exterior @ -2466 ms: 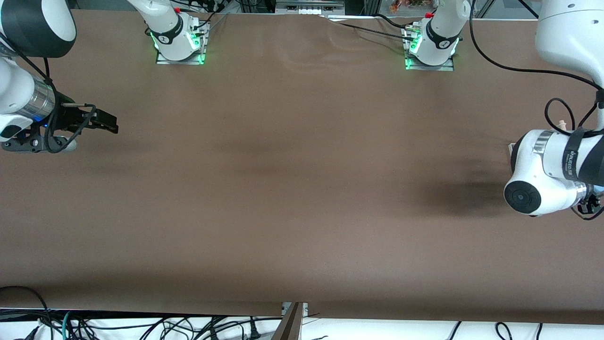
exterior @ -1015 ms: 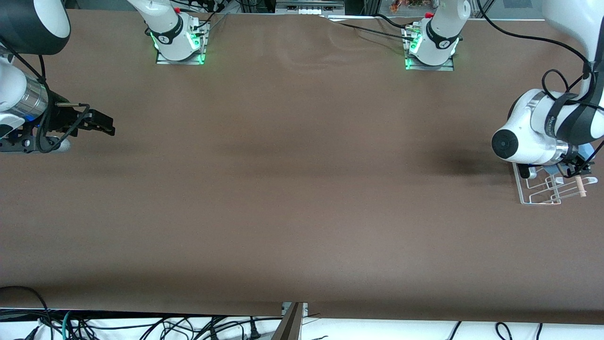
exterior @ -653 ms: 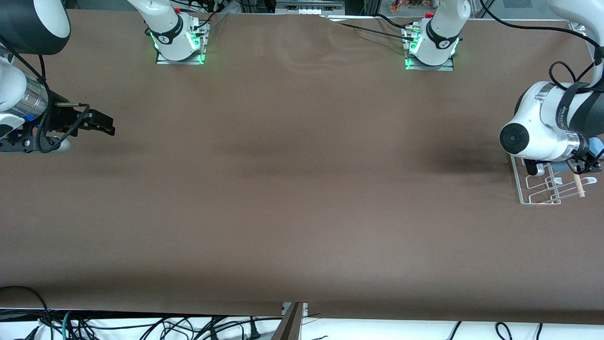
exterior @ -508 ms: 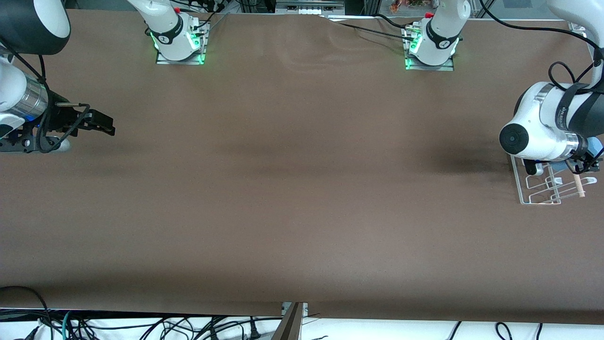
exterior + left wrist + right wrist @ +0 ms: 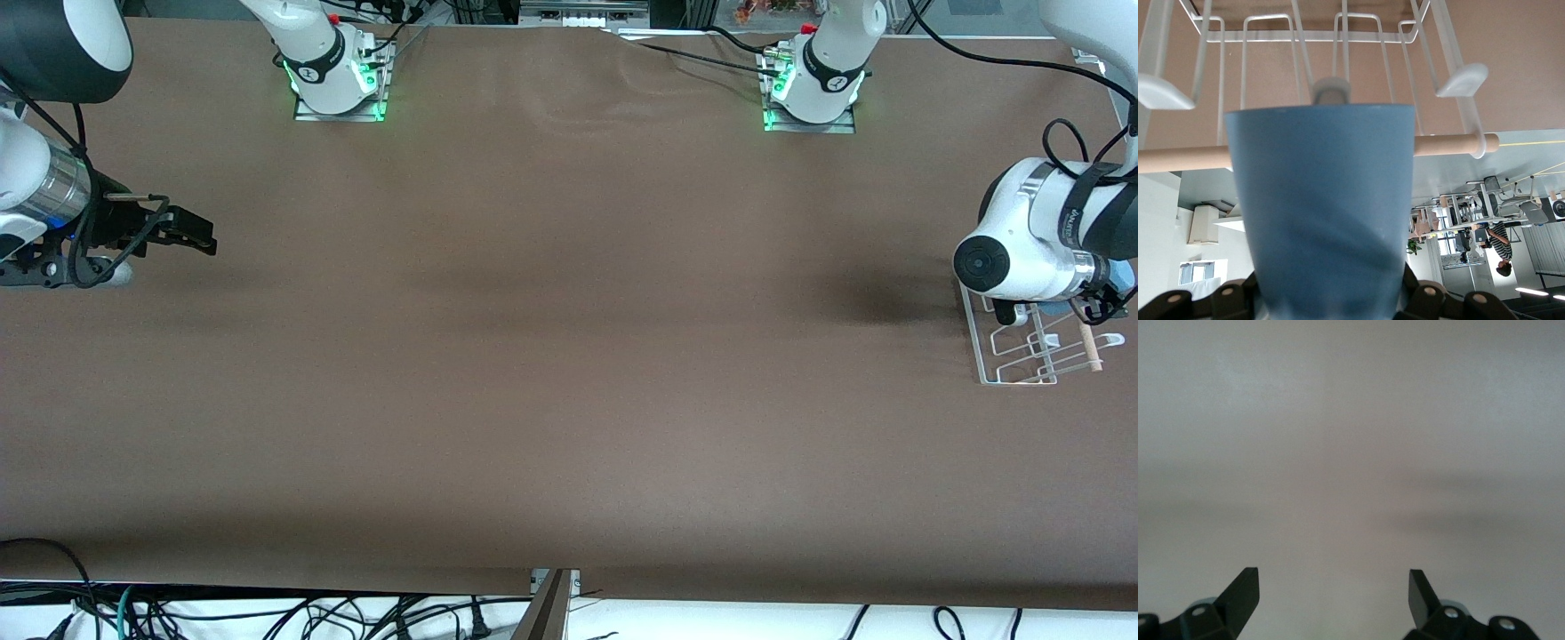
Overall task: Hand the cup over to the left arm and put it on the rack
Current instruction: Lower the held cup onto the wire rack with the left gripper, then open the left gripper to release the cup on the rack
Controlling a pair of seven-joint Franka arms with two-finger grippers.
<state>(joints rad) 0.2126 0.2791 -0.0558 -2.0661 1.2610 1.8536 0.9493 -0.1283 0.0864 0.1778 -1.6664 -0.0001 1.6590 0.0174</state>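
Note:
My left gripper (image 5: 1328, 303) is shut on the light-blue cup (image 5: 1321, 200), one finger on each side of its narrow end. It holds the cup over the white wire rack (image 5: 1271, 37), with the wide end toward the rack's wooden dowel (image 5: 1451, 143). In the front view the left arm's white wrist hangs over the rack (image 5: 981, 360) at the left arm's end of the table and hides most of the cup (image 5: 1127, 274). My right gripper (image 5: 191, 233) waits open at the right arm's end, with nothing between its fingertips (image 5: 1245, 587).
Both arm bases (image 5: 338, 84) (image 5: 813, 93) stand along the table edge farthest from the front camera. Cables hang below the table edge nearest that camera (image 5: 356, 613). The brown tabletop (image 5: 569, 338) lies between the two arms.
The left arm has carried the cup toward the arm bases' side of the table over the rack, then nearly settled. The right arm has not moved.

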